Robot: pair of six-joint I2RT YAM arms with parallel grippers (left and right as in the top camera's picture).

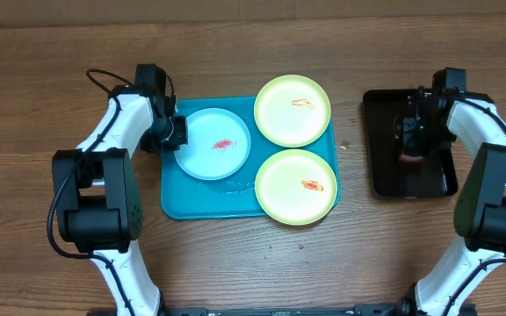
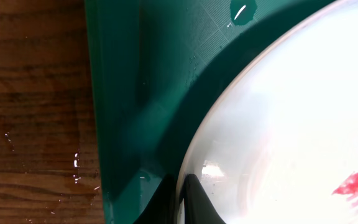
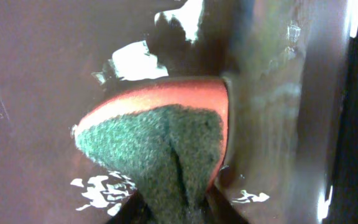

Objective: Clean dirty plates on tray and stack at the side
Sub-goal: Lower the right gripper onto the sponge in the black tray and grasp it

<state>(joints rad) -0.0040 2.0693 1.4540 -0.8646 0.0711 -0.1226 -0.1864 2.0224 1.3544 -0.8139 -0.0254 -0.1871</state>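
Overhead, your left gripper (image 1: 172, 132) pinches the rim of the pale blue plate (image 1: 213, 143). The plate lies on the turquoise tray (image 1: 176, 200), and its red smear sits just beyond the fingertips. Farther past it on the same tray lie a yellow-green plate (image 1: 292, 110) and a second yellow-green plate (image 1: 297, 186), each smeared red. Your right gripper (image 1: 411, 147) is squeezed around a folded orange-and-green sponge (image 3: 160, 149), over the black tray (image 1: 385, 175).

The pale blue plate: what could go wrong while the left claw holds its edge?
The left gripper pinches only the thin rim of the pale blue plate, and the tray looks wet, so the plate might slip. The sponge in the right gripper may drip on the table.
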